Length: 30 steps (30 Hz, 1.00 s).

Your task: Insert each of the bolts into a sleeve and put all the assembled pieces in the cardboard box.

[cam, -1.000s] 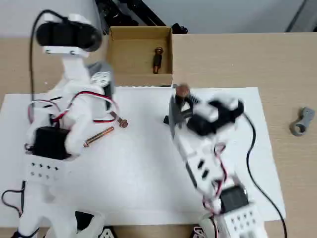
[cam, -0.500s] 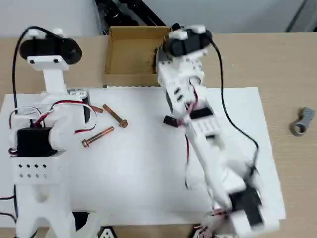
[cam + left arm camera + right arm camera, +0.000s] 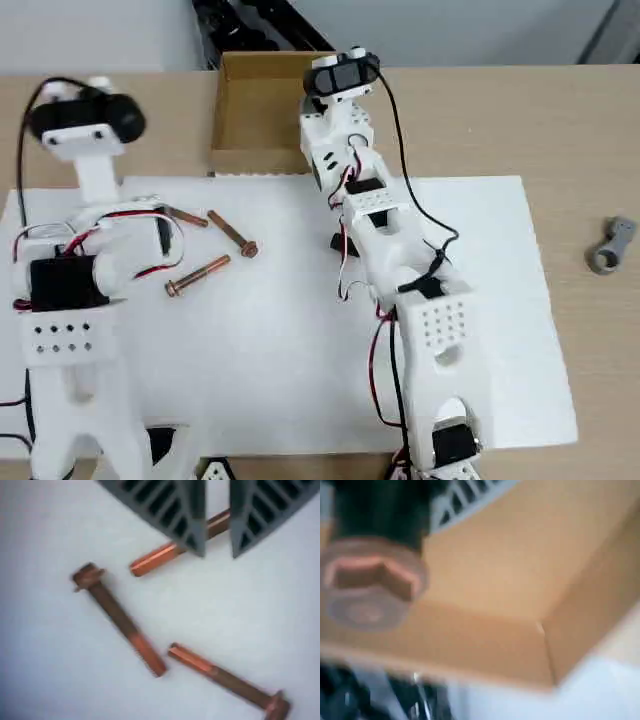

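left claw [image 3: 217, 545] spread, hanging low over the white sheet [image 3: 270, 350] with one loose bolt [image 3: 165, 555] lying across the gap between its fingers; can't tell if it touches. second bolt [image 3: 117, 620] and third bolt [image 3: 225, 680] lie flat just beside it, apart from each other, tips close, heads pointing away. in the high view all three sit near the sheet's far left part, just to the right of the left arm. right arm stretched out to the cardboard box [image 3: 255, 110] at the sheet's far edge. right claw [image 3: 390, 515] is pinching an assembled piece: black sleeve [image 3: 380, 510] with a copper hex bolt head [image 3: 370, 577] sticking out of its end, hanging over the inside of the box near a corner, not resting on the floor. small black piece [image 3: 338, 243] pokes out beside the right arm on the sheet, can't tell what it is. grey part [image 3: 610, 245] lies on the bare table [image 3: 560, 120], well off to the right
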Motion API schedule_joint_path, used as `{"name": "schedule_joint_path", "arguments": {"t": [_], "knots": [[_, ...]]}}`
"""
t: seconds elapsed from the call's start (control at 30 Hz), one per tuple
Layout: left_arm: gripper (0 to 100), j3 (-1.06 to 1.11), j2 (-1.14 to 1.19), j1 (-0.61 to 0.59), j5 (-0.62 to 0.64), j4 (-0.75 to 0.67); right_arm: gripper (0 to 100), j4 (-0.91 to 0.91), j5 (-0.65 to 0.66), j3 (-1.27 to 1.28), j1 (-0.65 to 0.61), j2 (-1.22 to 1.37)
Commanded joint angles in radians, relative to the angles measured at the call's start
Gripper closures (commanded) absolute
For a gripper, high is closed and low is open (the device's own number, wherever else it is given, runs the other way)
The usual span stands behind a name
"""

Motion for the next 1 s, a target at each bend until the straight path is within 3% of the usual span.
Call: {"name": "schedule_joint_path", "arguments": {"t": [0.0, 0.2, 0.37, 0.47, 0.63, 0.87, 0.97], "knots": [[93, 0.042, -0.006, -0.094, 0.035, -0.057, 86.1, 0.076, -0.012, -0.146, 0.008, 0.033], [93, 0.016, 0.152, -0.137, 0.083, -0.052, 85.9, 0.094, -0.012, -0.173, 0.007, 0.044], [90, -0.176, 0.387, -0.132, 0.153, 0.041, 86.0, 0.203, -0.012, -0.173, 0.013, -0.062], [90, -0.348, 0.568, -0.132, 0.244, 0.137, 85.9, 0.309, -0.012, -0.173, 0.022, -0.154], [81, -0.659, 0.89, -0.132, 0.572, 0.313, 85.9, 0.521, -0.011, -0.173, 0.038, -0.298], [79, -1.021, 1.22, -0.109, 0.615, 0.358, 86.0, 0.865, -0.011, -0.173, 0.039, -0.453], [79, -1.144, 1.29, -0.091, 0.692, 0.358, 86.1, 0.984, -0.012, -0.173, 0.039, -0.499]]}}
